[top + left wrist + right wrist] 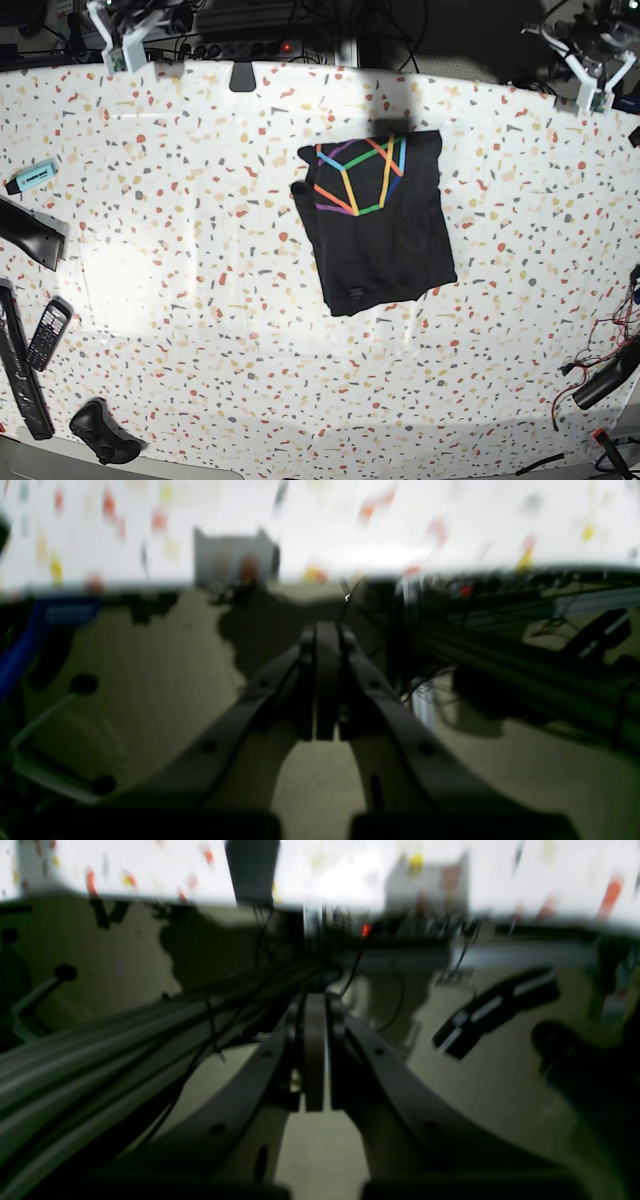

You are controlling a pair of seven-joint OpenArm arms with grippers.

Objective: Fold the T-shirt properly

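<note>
The black T-shirt [382, 225] lies folded into a rough rectangle in the middle of the speckled table [200, 250], with its rainbow line print [360, 175] showing at the far end. My left gripper [327, 630] is shut and empty, held off the table's far right corner in the base view [592, 72]. My right gripper [315, 1002] is shut and empty, at the far left corner in the base view [126, 45]. Both wrist views are blurred and show floor and cables under the table edge. The T-shirt does not show in either wrist view.
A light blue marker [32, 176], a black bar [30, 233], a keypad handset [47, 333] and a black controller [100, 432] lie along the left edge. Cables and a black tool [605, 375] sit at the right front corner. A power strip [240, 45] runs behind the table.
</note>
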